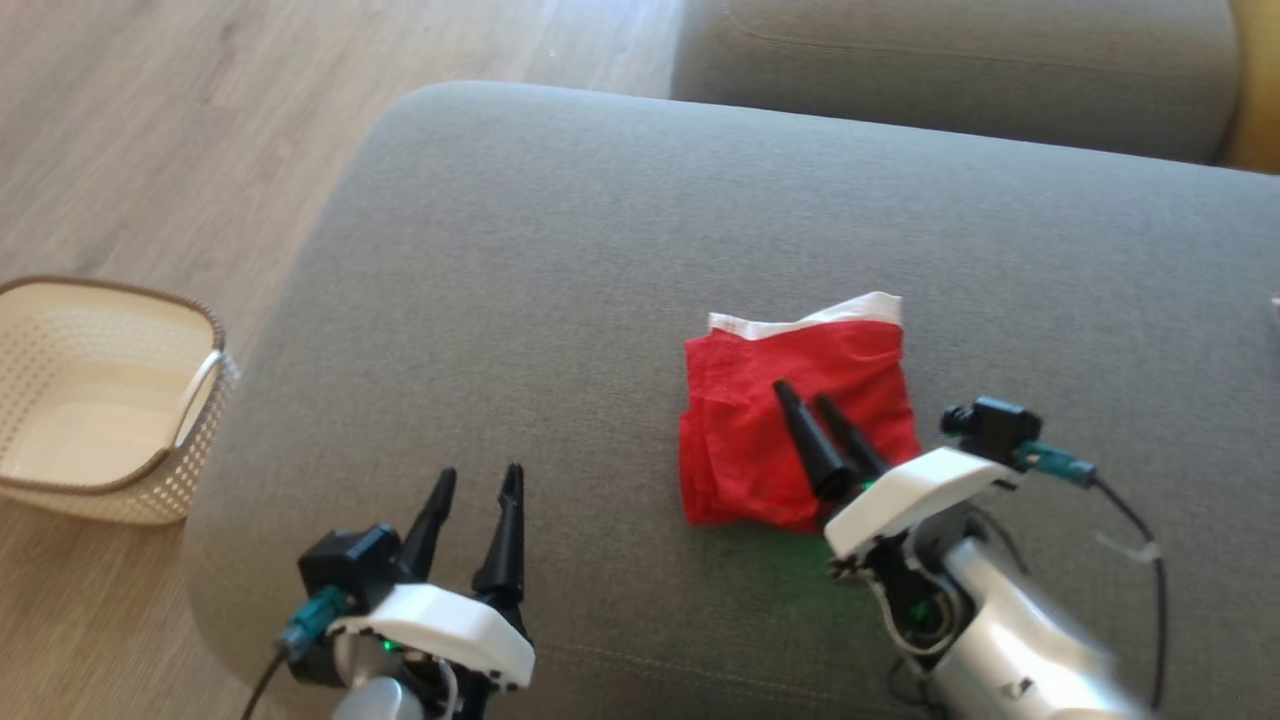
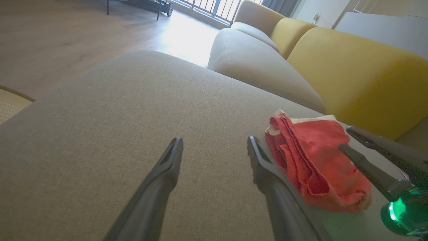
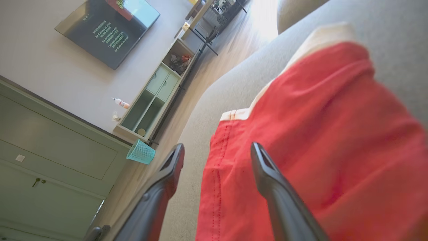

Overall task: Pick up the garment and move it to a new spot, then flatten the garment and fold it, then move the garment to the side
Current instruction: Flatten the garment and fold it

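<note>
The garment (image 1: pixel 780 420) is a pair of red shorts with a white waistband, lying folded into a rough square on the grey sofa cushion (image 1: pixel 560 260). My right gripper (image 1: pixel 803 397) hovers over its near right part, fingers apart and holding nothing. In the right wrist view the red cloth (image 3: pixel 317 134) spreads beneath and beyond the open right gripper (image 3: pixel 217 151). My left gripper (image 1: pixel 480 480) stands open above bare cushion, well to the left of the garment. From the left wrist, the garment (image 2: pixel 314 160) lies just right of the open left gripper (image 2: pixel 214 142).
A cream perforated basket (image 1: pixel 100 400) stands on the wooden floor left of the cushion. A second grey cushion (image 1: pixel 950 60) lies beyond. Yellow backrests (image 2: pixel 354 73) rise behind the sofa. The cushion's left edge drops off near the basket.
</note>
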Motion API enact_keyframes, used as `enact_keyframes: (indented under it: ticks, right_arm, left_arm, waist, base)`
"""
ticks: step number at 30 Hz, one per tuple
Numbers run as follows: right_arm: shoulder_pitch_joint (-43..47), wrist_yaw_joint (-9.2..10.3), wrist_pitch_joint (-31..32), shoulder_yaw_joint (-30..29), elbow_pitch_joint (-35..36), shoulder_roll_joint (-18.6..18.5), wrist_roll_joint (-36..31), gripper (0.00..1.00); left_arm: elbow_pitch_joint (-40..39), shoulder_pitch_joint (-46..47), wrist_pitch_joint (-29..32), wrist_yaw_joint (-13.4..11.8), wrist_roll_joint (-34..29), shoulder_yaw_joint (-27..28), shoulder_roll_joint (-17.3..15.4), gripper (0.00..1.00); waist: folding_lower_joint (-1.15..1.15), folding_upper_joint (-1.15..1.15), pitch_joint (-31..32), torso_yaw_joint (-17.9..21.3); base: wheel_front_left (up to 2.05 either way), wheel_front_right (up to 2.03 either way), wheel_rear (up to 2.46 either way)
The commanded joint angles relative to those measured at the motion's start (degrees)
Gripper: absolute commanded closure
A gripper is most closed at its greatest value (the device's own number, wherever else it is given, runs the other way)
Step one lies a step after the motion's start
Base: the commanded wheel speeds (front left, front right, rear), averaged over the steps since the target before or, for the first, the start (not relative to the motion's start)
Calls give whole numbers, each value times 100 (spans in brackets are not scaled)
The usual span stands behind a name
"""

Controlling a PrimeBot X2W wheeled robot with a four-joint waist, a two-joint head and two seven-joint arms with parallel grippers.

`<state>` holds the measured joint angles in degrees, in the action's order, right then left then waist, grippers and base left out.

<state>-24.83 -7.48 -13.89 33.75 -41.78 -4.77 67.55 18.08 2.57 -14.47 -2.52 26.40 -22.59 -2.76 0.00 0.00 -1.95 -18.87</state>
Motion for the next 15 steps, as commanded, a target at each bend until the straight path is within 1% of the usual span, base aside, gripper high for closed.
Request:
enact_keyframes:
  ticks: [1,3,4,6,7,8,10,13,15]
  right_arm:
    - [-129,-1,-85,-6,259,-93,-116,0]
    - [-83,-1,-101,-106,435,-301,-417,0]
    - [-67,-1,-104,-238,491,-443,-716,0]
    - [7,-1,-107,-676,657,-689,-1616,0]
    - [104,-1,-108,-931,781,-742,-2082,0]
    - [372,-1,-108,-1421,1134,-743,-2985,0]
    - [685,-1,-109,-1894,1564,-690,-3913,0]
    - [1212,-1,-109,-2537,2262,-389,-4961,0]
    - [1530,-1,-110,-2809,2704,-230,-5551,0]
  left_arm:
    - [-254,295,-52,5,-6,258,-11,0]
    - [-366,294,-52,6,7,330,-11,0]
    - [-442,287,-52,5,18,371,-11,0]
    - [-627,263,-52,9,96,450,-11,0]
    - [-709,252,-52,11,123,481,-11,0]
    - [-852,239,-52,9,17,527,-11,0]
    - [-938,205,-52,5,-64,564,-11,0]
    - [-1004,157,-52,-10,-95,618,-11,0]
    - [-1037,134,-52,-17,-120,658,-11,0]
  waist:
    - [0,0,26,109]
    - [0,0,52,234]
    - [0,0,65,302]
    - [0,0,80,439]
    - [0,0,88,503]
    - [0,0,92,637]
    - [0,0,94,766]
    - [0,0,85,928]
    - [0,0,76,1020]
  base:
    - [0,0,0]
    - [0,0,0]
    - [0,0,0]
    - [0,0,0]
    - [0,0,0]
    - [0,0,0]
    - [0,0,0]
    - [0,0,0]
    - [0,0,0]
